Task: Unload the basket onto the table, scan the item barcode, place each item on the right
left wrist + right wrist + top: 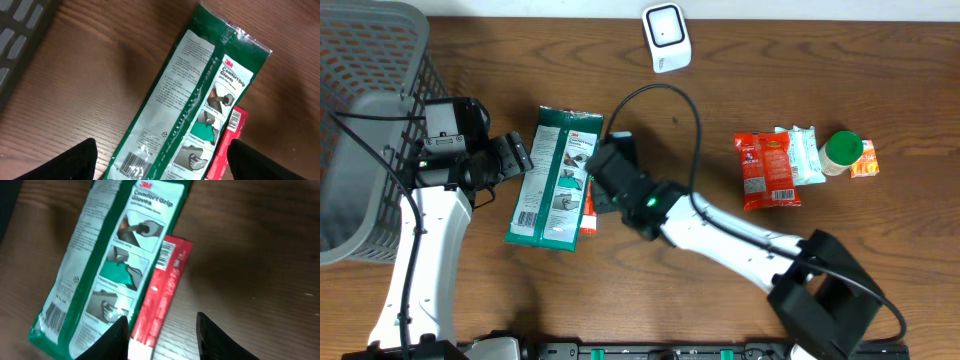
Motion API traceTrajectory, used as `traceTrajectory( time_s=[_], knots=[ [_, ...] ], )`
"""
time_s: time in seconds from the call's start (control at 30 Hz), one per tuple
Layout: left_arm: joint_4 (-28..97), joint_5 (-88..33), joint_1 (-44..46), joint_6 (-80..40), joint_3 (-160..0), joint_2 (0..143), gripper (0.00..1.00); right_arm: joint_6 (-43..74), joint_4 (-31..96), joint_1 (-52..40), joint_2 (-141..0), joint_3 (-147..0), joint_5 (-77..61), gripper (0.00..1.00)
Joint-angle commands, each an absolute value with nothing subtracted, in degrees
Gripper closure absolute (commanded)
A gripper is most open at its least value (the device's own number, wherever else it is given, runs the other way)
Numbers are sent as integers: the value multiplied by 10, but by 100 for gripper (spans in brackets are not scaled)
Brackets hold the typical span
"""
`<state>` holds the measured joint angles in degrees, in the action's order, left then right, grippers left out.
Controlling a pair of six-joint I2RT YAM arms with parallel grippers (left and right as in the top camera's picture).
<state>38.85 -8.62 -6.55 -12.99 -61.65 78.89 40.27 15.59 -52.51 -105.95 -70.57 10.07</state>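
Pickup step, probably: the slim red plastic packet [160,290] is hovered over by the spread right pincer [161,322] (left pincer [162,150] spread too), lowering needed next.

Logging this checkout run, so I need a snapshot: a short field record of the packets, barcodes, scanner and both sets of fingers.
green glove packet: flat on table, barcode up
red packet: alongside it, touching, barcode up
white scanner: near far table edge, apart from both
left fingers: open, above green glove packet
right fingers: open, above red packet

Glove packet [555,178] lies on table [720,100], slim packet [588,215] just beside.
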Motion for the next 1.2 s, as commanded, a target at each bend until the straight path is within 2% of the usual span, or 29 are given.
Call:
traceTrajectory(
  time_s=[0.0,0.23,0.63,0.83,0.97,1.17],
  knots=[
    [390,-81,-67,-118,-620,790,16,424,139,-554,-1088,-716,185,60],
    [390,-81,-67,-118,-620,790,16,429,81,-580,-1153,-716,191,60],
    [390,-81,-67,-118,-620,790,16,428,84,-578,-1189,-716,209,65],
    [390,-81,-67,-118,-620,790,16,413,119,-576,-1189,-716,253,66],
    [390,-81,-67,-118,-620,790,16,355,145,-568,-1187,-716,269,69],
    [390,-81,-67,-118,-620,790,16,348,196,-547,-1178,-716,265,76]
  ],
)
